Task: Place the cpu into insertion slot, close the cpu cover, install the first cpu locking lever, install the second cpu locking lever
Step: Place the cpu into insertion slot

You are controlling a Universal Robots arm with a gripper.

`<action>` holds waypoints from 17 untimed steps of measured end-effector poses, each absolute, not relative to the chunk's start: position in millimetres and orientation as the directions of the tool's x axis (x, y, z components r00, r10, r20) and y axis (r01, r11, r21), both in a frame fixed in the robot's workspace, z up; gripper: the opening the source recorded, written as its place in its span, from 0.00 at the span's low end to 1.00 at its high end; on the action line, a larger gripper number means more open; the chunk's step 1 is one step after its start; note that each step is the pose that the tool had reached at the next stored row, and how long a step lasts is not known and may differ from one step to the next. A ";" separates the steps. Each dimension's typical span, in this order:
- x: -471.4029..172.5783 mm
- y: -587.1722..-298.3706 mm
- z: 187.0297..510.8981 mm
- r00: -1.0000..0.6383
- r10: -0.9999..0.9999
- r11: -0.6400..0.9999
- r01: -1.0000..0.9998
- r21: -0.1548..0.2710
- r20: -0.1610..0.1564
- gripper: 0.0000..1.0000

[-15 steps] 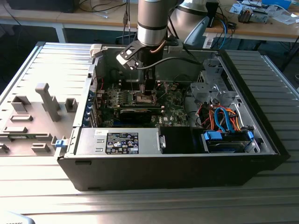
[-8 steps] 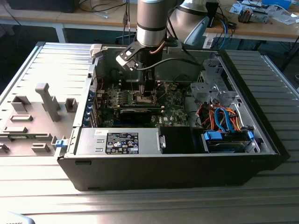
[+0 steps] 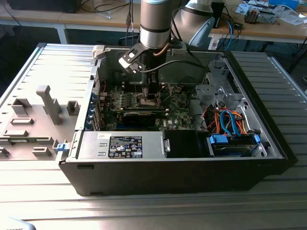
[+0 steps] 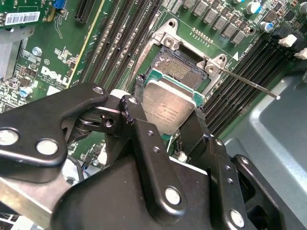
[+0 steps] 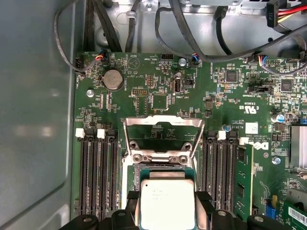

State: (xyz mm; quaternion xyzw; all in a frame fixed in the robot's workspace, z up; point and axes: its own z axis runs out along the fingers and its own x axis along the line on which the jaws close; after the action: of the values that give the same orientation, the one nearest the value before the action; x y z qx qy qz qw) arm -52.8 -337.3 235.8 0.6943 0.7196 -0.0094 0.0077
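An electronics lab: an opened computer case (image 3: 168,175) on a ribbed metal table (image 3: 144,211), cable-strewn workbenches (image 3: 283,31) behind

Below the cpu (image 4: 168,108) our gripper (image 4: 169,99) holds, the insertion slot (image 4: 180,72) lies uncovered; the raised cpu cover (image 5: 160,145) and a locking lever (image 4: 249,82) stand beyond.

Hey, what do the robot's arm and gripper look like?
The arm is a silver-grey tube with a dark band and a black cable beside it. The gripper is matte black: flat linked plates, silver rivets, slim fingers.
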 end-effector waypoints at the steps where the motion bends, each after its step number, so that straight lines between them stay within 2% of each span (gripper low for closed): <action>1: -52.8 -337.3 235.5 -0.036 0.999 0.036 0.999 -0.003 -0.024 0.54; 17: -52.7 -337.3 232.2 -0.036 0.999 0.036 0.999 -0.003 -0.025 0.54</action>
State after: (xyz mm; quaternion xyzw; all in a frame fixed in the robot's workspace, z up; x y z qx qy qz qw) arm -52.7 -337.3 232.2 0.6943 0.7196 -0.0096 0.0079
